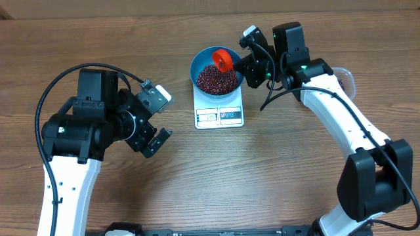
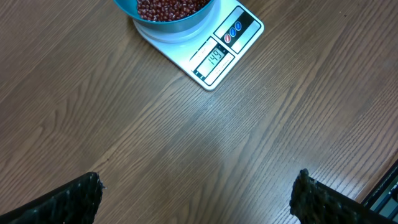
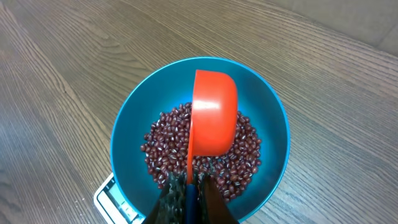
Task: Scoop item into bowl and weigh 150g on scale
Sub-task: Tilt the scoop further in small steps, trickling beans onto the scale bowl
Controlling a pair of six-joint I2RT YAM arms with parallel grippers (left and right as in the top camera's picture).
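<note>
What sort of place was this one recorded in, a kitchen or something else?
Probably a robot lab bench, not a kitchen: two robot arms work at a wood-grain table, with a small kitchen scale carrying a blue bowl of beans.

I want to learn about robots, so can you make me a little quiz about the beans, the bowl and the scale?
1. True or false: the blue bowl with the red beans in it stands on the white kitchen scale.
2. What is the right gripper holding over the bowl? A) a fork B) the red-orange measuring cup C) nothing
3. Fill in the gap: the left gripper has its jaws ___ and holds nothing.

Key: 1 true; 2 B; 3 open.
</note>
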